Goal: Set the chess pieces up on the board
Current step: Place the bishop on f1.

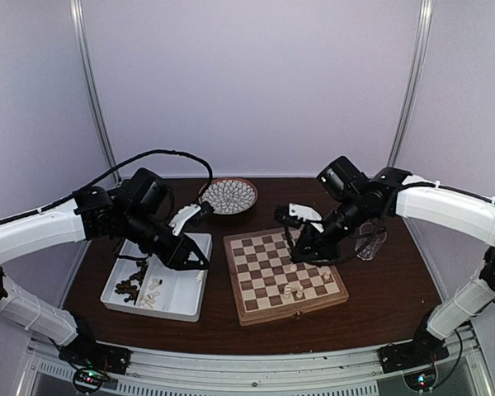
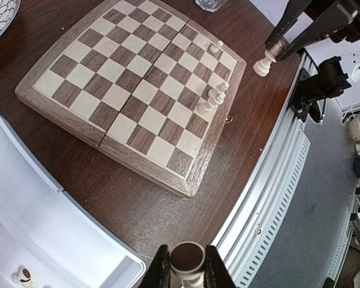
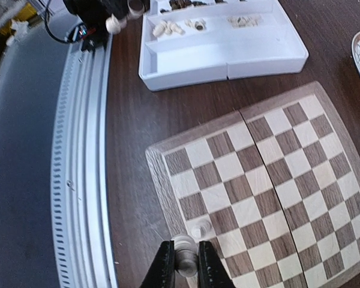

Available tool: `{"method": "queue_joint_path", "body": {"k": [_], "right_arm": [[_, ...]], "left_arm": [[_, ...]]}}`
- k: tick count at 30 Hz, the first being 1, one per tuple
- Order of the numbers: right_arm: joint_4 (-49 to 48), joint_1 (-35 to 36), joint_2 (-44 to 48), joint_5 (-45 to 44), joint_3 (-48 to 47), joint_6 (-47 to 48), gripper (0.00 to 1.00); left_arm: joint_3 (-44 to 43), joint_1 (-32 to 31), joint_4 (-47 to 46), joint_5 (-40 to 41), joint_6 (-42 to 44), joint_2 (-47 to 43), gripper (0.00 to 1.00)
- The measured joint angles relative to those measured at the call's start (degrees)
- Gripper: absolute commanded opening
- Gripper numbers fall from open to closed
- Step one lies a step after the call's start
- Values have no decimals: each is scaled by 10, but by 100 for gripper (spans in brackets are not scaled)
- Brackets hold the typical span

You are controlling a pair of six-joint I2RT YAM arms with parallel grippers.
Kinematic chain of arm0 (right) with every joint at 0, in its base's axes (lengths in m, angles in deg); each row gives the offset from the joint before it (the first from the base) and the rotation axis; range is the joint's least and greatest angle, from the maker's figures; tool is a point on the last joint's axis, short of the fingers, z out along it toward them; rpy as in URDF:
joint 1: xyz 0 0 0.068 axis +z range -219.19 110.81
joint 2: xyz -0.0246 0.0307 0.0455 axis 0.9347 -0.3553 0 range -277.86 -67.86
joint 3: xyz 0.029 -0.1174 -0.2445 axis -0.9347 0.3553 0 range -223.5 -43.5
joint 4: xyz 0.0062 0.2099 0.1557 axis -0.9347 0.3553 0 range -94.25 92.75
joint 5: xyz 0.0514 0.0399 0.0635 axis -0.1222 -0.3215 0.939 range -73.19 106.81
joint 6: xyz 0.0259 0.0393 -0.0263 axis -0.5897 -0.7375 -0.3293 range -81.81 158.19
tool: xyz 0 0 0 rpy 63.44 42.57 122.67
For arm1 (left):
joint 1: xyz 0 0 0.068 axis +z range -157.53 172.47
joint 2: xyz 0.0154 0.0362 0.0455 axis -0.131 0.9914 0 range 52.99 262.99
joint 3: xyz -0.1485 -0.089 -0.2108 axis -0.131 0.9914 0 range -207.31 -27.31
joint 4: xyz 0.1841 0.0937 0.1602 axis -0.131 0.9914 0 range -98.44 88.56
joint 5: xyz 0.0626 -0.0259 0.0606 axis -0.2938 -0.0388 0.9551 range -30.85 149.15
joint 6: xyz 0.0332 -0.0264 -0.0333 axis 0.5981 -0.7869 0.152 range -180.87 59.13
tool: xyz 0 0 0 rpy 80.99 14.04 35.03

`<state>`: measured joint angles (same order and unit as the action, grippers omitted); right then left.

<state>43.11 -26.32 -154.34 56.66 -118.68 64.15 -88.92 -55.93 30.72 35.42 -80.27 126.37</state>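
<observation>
The board lies mid-table with a few cream chess pieces standing near its front right. In the left wrist view the board carries cream pieces along its right side. My left gripper hangs over the tray's right edge. This left gripper is shut on a cream piece with its dark felt base showing. My right gripper hovers over the board. The same right gripper is shut on a cream piece beside a standing pawn.
A white two-compartment tray left of the board holds dark pieces and cream ones. A round patterned plate sits at the back. A clear glass stands right of the board. The metal rail runs along the table's near edge.
</observation>
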Motion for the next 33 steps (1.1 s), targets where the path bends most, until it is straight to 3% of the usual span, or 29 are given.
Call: {"method": "queue_joint_path", "body": {"k": [12,33], "right_arm": [[-2,-14,87,-125,182,73,3],[-70,-34,71,-154,224,108,3]], "left_arm": [[0,8,2,6,0,2,0],[-8,17,4,6,0,14,0]]}}
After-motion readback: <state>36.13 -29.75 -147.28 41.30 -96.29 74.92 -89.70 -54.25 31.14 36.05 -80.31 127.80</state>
